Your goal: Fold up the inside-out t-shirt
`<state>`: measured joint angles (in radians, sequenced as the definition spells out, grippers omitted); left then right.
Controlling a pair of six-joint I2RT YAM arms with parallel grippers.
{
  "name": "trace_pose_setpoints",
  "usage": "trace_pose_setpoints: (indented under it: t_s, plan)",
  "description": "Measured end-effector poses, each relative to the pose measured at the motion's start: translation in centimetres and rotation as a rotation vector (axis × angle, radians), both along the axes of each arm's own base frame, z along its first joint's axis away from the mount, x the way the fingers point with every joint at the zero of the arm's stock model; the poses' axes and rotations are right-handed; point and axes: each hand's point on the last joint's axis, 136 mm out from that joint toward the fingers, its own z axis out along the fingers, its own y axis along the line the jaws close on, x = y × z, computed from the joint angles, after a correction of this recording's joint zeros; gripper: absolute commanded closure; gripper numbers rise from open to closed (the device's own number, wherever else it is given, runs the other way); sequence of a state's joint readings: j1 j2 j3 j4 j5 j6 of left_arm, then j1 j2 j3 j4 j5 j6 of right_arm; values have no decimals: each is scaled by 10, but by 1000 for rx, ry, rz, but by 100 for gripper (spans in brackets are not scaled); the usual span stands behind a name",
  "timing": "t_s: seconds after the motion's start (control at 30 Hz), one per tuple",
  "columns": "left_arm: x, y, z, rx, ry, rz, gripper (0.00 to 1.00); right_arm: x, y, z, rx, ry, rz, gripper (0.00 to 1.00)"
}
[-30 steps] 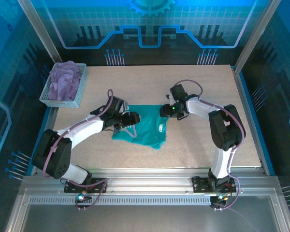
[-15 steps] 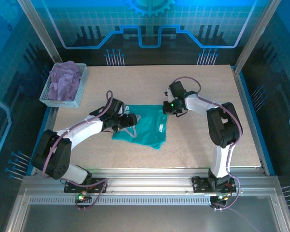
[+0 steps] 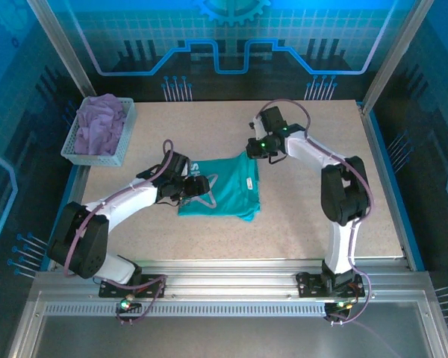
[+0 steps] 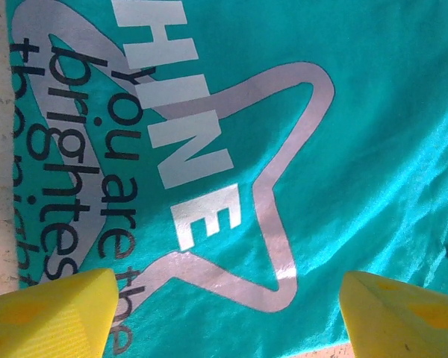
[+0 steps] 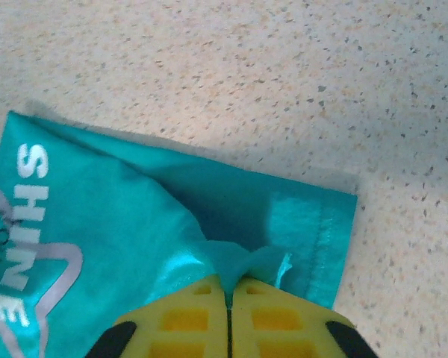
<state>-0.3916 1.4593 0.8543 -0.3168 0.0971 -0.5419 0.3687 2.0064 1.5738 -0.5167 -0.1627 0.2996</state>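
- The inside-out t-shirt [image 3: 225,188] is soft, slightly glossy teal cloth. It bears a silvery star outline, white block letters reading "SHINE" and dark thin lettering.
- It lies roughly rectangular and mostly flat on the speckled beige table [image 3: 313,216], to the right of the white mesh basket [image 3: 93,159] and nearer the arm bases than it.
- The left arm stretches low over the table. The left gripper [image 3: 198,186] sits over the basket-side part of the shirt, its yellow ribbed fingers [image 4: 52,317] spread wide with the print between them.
- The right arm reaches far forward with its elbow bent. The right gripper [image 5: 229,298] is pinched tight on a puckered fold at the shirt's hemmed corner farthest from the basket.
- Counted: two arms, one teal shirt, one basket, one crumpled lavender garment [image 3: 101,123] inside the basket.
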Motion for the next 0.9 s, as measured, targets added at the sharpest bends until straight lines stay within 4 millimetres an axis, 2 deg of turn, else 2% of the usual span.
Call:
trace_pose_setpoints:
  t_s: [0.07, 0.13, 0.2, 0.3, 0.43, 0.5, 0.57, 0.67, 0.73, 0.83, 0.9]
  plan:
    - [0, 0, 0, 1, 0, -2, 21, 4, -6, -20, -24, 37, -8, 62]
    - [0, 0, 1, 4, -3, -8, 21, 1, -17, -38, -57, 88, -24, 56]
    - [2, -1, 4, 9, -7, -16, 21, -4, -27, -44, -88, 114, -32, 51]
    - [16, -3, 13, 9, -32, -16, 20, -13, -39, -35, -116, 101, -39, 46]
    - [47, -5, 26, -2, -72, -5, 17, -58, -44, -3, -108, 68, -19, 43]
    - [67, -5, 26, -12, -78, 4, 17, -89, -35, 10, -79, 52, 19, 43]
    - [93, -6, 20, -20, -73, 12, 18, -121, -14, 14, -32, 55, 73, 43]
    - [126, -3, 1, -36, -45, 23, 20, -165, 21, -6, 29, 126, 163, 44]
    - [138, 5, -16, -44, -13, 41, 22, -185, 37, -25, 44, 197, 196, 45]
    - [140, 22, -40, -44, 48, 74, 23, -191, 43, -46, 43, 258, 194, 45]
    - [134, 28, -46, -47, 66, 81, 23, -189, 41, -49, 39, 266, 183, 45]
